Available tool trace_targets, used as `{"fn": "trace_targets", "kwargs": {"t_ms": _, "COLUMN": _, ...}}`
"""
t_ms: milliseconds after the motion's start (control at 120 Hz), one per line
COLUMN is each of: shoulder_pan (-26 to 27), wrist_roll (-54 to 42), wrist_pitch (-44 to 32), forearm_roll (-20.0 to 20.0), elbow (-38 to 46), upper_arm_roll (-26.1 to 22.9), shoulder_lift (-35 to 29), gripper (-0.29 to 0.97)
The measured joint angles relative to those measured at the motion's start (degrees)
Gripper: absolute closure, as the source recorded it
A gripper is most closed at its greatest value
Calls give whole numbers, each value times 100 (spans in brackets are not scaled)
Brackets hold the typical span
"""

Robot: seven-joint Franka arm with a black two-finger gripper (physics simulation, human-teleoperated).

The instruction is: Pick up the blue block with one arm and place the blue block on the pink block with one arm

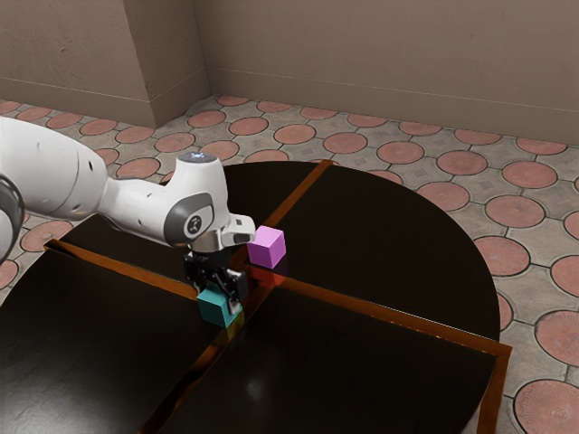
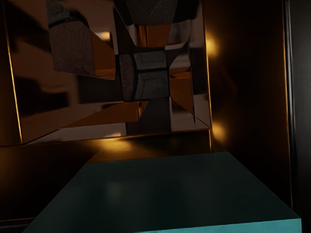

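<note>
Right under the hand (image 1: 220, 289): blue block (image 1: 214, 311).

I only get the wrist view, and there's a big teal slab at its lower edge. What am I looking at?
Observer: That is the blue block, a small cube right under the gripper on a dark round table.
Visitor: Is anything else on that table?
Observer: One pink block. It stands apart from the blue one, a little toward the exterior view's right and farther back.
</note>
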State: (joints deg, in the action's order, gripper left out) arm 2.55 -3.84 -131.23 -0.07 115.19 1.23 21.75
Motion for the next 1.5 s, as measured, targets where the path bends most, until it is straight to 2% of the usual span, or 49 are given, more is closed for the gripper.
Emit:
{"fn": "trace_targets", "kwargs": {"t_ms": 350, "shoulder_pan": 0, "wrist_roll": -6, "wrist_pitch": 4, "forearm_roll": -2, "elbow": 5, "upper_arm_roll": 0, "shoulder_lift": -34, "gripper": 24}}
{"fn": "trace_targets", "kwargs": {"t_ms": 617, "shoulder_pan": 0, "wrist_roll": 2, "wrist_pitch": 49, "forearm_roll": 1, "elbow": 5, "upper_arm_roll": 0, "shoulder_lift": -123, "gripper": 25}}
{"fn": "trace_targets", "kwargs": {"t_ms": 808, "shoulder_pan": 1, "wrist_roll": 11, "wrist_pitch": 310, "forearm_roll": -2, "elbow": -85, "upper_arm_roll": 5, "shoulder_lift": -535, "gripper": 28}}
{"fn": "trace_targets", "kwargs": {"t_ms": 900, "shoulder_pan": 1, "wrist_roll": 14, "wrist_pitch": 597, "forearm_roll": -1, "elbow": -553, "upper_arm_roll": 13, "shoulder_lift": -580, "gripper": 28}}
{"fn": "trace_targets", "kwargs": {"t_ms": 1025, "shoulder_pan": -1, "wrist_roll": 17, "wrist_pitch": 1157, "forearm_roll": 4, "elbow": -1524, "upper_arm_roll": 153, "shoulder_lift": -315, "gripper": 30}}
{"fn": "trace_targets", "kwargs": {"t_ms": 1150, "shoulder_pan": -8, "wrist_roll": 19, "wrist_pitch": 1557, "forearm_roll": 12, "elbow": -1973, "upper_arm_roll": 181, "shoulder_lift": -142, "gripper": 30}}
{"fn": "trace_targets", "kwargs": {"t_ms": 1333, "shoulder_pan": -9, "wrist_roll": 17, "wrist_pitch": 2276, "forearm_roll": 31, "elbow": -3504, "upper_arm_roll": 217, "shoulder_lift": 831, "gripper": 30}}
{"fn": "trace_targets", "kwargs": {"t_ms": 1500, "shoulder_pan": -9, "wrist_roll": -11, "wrist_pitch": 2694, "forearm_roll": 16, "elbow": -4050, "upper_arm_roll": 213, "shoulder_lift": 1312, "gripper": 31}}
